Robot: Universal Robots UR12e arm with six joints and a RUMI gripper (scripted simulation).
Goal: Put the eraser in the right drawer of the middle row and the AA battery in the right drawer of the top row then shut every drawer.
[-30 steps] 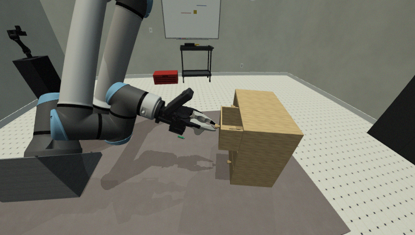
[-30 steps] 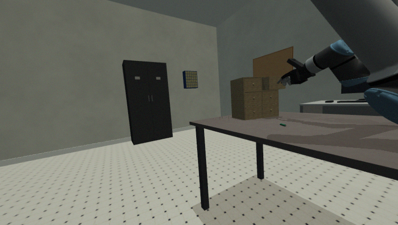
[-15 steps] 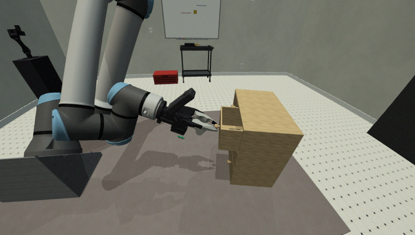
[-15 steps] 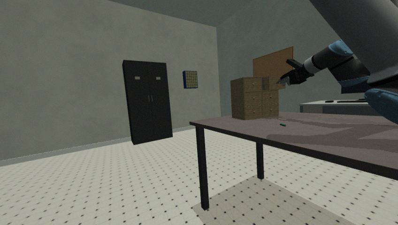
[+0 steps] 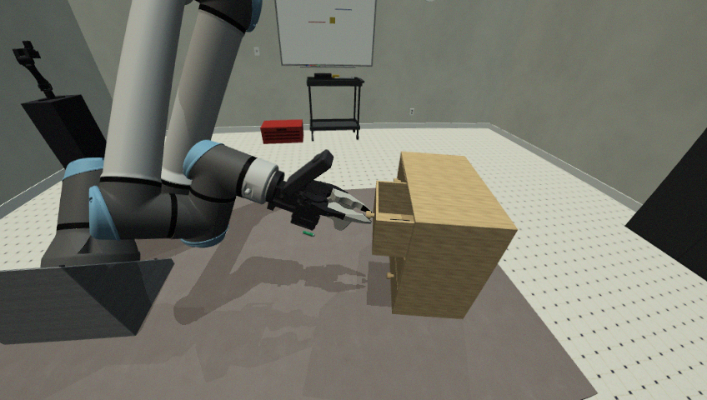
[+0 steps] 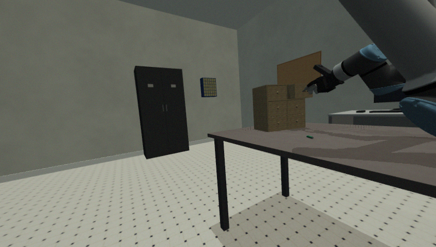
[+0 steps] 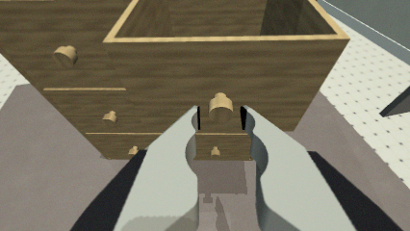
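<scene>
Top right drawer [image 5: 392,238] [image 6: 298,91] [image 7: 159,72] is out, part of the way, sticking from the chest [image 5: 458,192] [image 6: 259,107] [image 7: 29,24]; we see the chest upright on the bench [image 5: 347,352] [image 6: 259,141] [image 7: 29,144]. End effector [image 5: 368,215] [image 6: 304,91] [image 7: 219,108] is at that drawer's front, opened narrowly, one finger either side of the round knob [image 5: 369,214] [image 7: 220,107]. We see gaps between knob and both fingers in the wrist view, so nothing is held. Black pads [image 7: 243,118] face inward. Other drawers in view look shut: left column all three, plus middle right drawer [image 6: 301,107] and bottom right drawer [image 6: 300,121]. AA battery, green [image 5: 308,233] [image 6: 309,136], lies on its side on the bench, in front of the chest and apart from it; from the top view we get it just below the end effector's body in the frame. Eraser: we can't tell where it is. Background, quick: red toolbox [image 5: 282,132] on the floor beside a black cart [image 5: 335,82], whiteboard [image 5: 324,42] on the wall above, black cabinet [image 6: 162,122] against another wall, corkboard [image 6: 298,68] behind the chest.
</scene>
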